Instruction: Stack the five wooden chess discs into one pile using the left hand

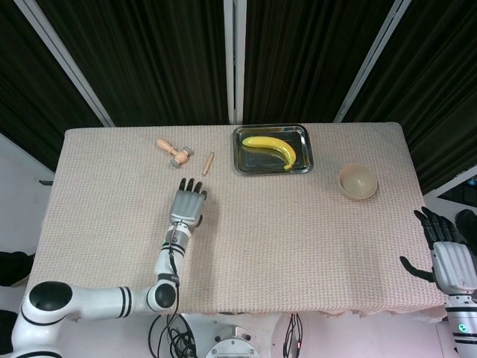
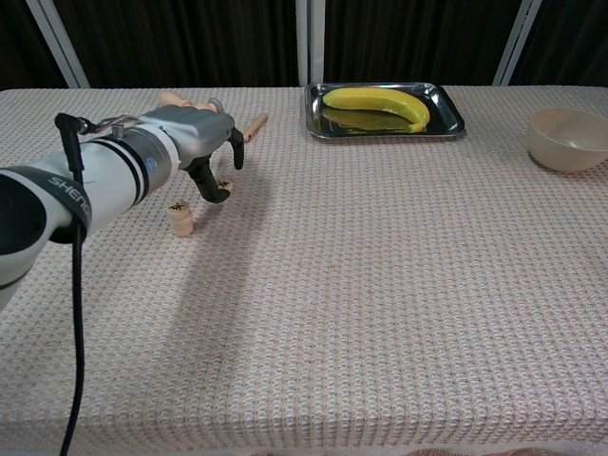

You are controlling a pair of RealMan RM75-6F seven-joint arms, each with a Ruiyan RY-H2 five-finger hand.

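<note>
Apparently mid-stacking, the left robot hand (image 2: 204, 142) hovers with fingers curled over a lone disc (image 2: 224, 185) near the counter's (image 2: 380, 285) far-left part, whether pinching it I cannot tell; the next move calls for carrying it onto the pile (image 2: 180, 218).

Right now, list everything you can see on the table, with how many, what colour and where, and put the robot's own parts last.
stacked discs: one short pile, count unclear, light wood, left of centre.
loose disc: one, light wood, under the left hand's fingers.
wooden mallet: one, tan, far left.
wooden stick: one, tan, beside the tray.
tray: one, metal, far centre.
banana: one, yellow, in the tray.
bowl: one, beige, right.
tablecloth: one, beige.
left hand: above the loose disc.
right hand: off the table's right edge, empty.
</note>
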